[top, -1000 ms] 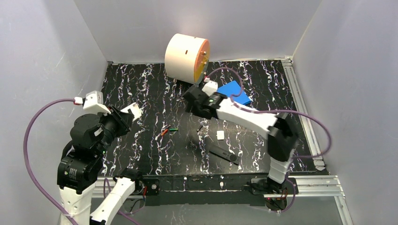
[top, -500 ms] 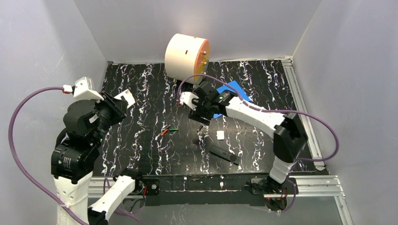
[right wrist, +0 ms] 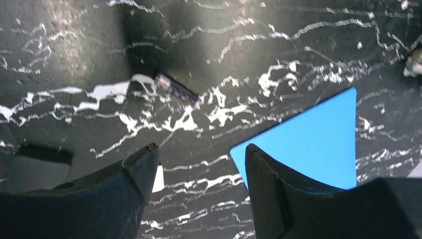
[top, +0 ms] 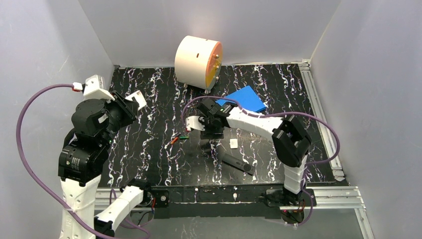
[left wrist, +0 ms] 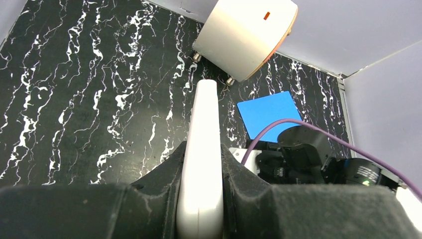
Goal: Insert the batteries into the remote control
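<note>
Your table (top: 149, 99) is black with white veining. At upper centre of the top view you have a cream drum (top: 196, 60) with an orange face, standing on small feet. Right of it lies a flat blue sheet (top: 246, 97). Mid-frame, an orange-red battery (top: 173, 140) and a green battery (top: 183, 137) lie just beside each other. Lower right of them, a black remote (top: 236, 163) lies slanted, with a small white chip (top: 233, 143) near it.
</note>
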